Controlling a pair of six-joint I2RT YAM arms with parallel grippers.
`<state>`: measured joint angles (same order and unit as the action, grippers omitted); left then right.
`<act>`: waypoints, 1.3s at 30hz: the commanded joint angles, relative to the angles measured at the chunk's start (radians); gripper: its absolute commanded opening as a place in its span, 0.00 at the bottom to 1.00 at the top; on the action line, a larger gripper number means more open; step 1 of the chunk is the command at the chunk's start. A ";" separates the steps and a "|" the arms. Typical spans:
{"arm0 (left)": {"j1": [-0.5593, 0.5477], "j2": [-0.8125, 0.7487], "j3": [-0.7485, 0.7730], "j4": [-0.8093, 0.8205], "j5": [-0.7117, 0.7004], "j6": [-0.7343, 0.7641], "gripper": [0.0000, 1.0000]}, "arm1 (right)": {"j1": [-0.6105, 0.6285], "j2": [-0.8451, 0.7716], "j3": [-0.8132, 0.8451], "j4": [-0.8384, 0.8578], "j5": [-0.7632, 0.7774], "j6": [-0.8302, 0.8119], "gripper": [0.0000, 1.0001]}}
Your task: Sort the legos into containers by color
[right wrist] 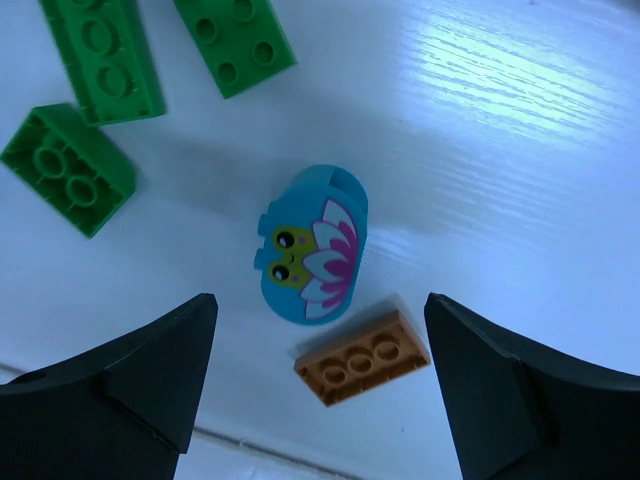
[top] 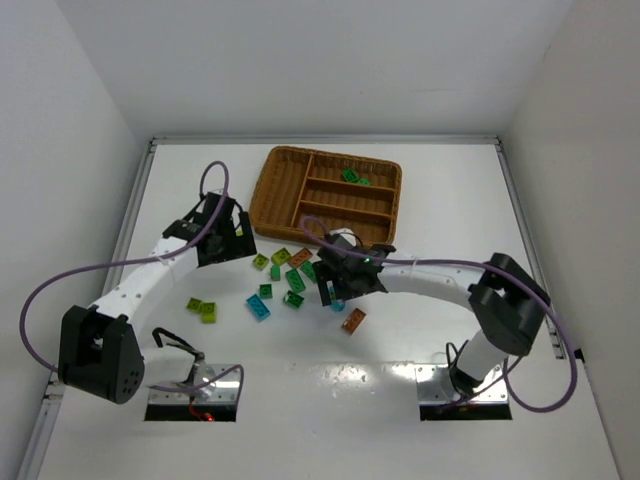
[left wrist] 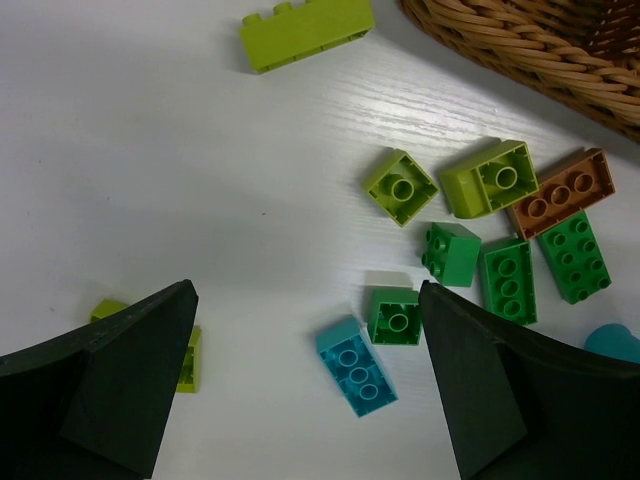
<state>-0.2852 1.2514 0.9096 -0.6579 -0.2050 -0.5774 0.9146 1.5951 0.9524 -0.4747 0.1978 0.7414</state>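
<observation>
Right gripper (right wrist: 318,305) spread wide, empty, over blue flower-printed piece (right wrist: 310,245) beside orange lego (right wrist: 362,357); your left gripper (left wrist: 307,290) wide too, empty, above loose legos (left wrist: 508,280) on table (left wrist: 150,150).

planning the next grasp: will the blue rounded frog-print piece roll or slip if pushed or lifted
The blue rounded piece looks like hard glossy plastic: probably stiff, light, slippery. Its curved outline suggests it may roll or rock if pushed. On the smooth white table it likely slides easily.

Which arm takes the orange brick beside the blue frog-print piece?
Right. The right gripper, open, hangs just beside that orange brick; the left gripper sits beyond the teal brick, farther away.
</observation>
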 commanded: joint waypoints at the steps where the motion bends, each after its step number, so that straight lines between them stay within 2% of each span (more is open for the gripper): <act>1: 0.011 -0.026 -0.011 0.009 0.006 -0.013 1.00 | 0.016 0.069 0.040 0.056 0.014 0.039 0.84; 10: 0.011 -0.026 -0.021 0.020 0.006 -0.004 1.00 | 0.026 0.195 0.078 0.065 0.084 0.087 0.63; 13: 0.011 -0.035 -0.031 0.011 -0.016 -0.004 1.00 | 0.026 0.204 0.078 0.079 0.072 0.087 0.51; 14: 0.011 -0.046 -0.031 0.011 -0.025 -0.015 1.00 | 0.026 0.204 0.088 0.065 0.087 0.087 0.43; 16: 0.011 -0.046 -0.018 -0.014 -0.046 -0.015 1.00 | 0.035 0.180 0.101 0.044 0.127 0.087 0.37; 23: 0.083 -0.024 0.058 -0.098 -0.115 -0.036 1.00 | 0.000 -0.015 0.120 0.010 0.187 0.026 0.36; 27: 0.124 0.040 0.116 -0.134 -0.125 -0.045 1.00 | -0.037 -0.026 0.239 -0.047 0.206 0.001 0.36; 33: 0.124 0.071 0.137 -0.134 -0.071 -0.045 1.00 | -0.153 0.130 0.437 -0.084 0.206 -0.054 0.36; 39: 0.124 0.071 0.114 -0.094 -0.016 -0.033 1.00 | -0.252 0.310 0.650 -0.102 0.129 -0.089 0.36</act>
<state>-0.1684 1.3270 1.0153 -0.7712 -0.2584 -0.6109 0.6971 1.8393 1.5063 -0.5461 0.3511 0.6914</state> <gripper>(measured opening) 1.000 0.469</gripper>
